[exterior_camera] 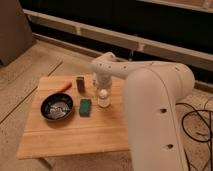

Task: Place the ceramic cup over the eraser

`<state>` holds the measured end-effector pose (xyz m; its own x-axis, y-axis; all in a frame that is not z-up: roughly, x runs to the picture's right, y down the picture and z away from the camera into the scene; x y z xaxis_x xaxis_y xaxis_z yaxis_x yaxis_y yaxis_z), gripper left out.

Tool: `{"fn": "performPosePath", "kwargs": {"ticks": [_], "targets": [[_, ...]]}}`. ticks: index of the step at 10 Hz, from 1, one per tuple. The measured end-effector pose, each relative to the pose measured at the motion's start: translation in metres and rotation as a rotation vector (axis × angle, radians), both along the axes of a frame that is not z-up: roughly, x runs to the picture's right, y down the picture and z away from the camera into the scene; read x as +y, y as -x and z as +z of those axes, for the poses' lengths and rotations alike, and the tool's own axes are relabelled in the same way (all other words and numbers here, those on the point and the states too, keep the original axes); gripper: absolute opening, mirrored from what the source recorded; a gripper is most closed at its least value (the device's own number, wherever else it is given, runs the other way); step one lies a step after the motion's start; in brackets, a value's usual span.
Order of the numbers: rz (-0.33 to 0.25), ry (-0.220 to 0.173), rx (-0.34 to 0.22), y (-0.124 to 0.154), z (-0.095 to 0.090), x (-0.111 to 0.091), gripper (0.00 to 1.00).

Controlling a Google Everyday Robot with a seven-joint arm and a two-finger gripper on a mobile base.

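Pale little ceramic cup [103, 100] right under the white gripper [102, 88]

Gripper is down over the middle of the light wooden table [70, 137], right on top of the cup. Clamped on it or only touching? Cannot tell. The cup sits just beside the flat teal-green pad [85, 107]. The small dark upright eraser [80, 84] stands apart, up-left of the cup, near the orange carrot-like piece [65, 87]. Round black bowl [56, 107] further left.
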<state>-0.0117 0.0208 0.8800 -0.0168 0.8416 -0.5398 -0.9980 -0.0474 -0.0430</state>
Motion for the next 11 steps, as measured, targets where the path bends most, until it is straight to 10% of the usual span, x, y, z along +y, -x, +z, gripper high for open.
{"fn": "performPosePath", "kwargs": {"ticks": [3, 7, 11], "targets": [[0.085, -0.104, -0.066, 0.008, -0.039, -0.03, 0.0], [0.101, -0.314, -0.18, 0.029, -0.137, -0.082, 0.0], [0.097, -0.345, -0.196, 0.035, -0.153, -0.088, 0.0]]}}
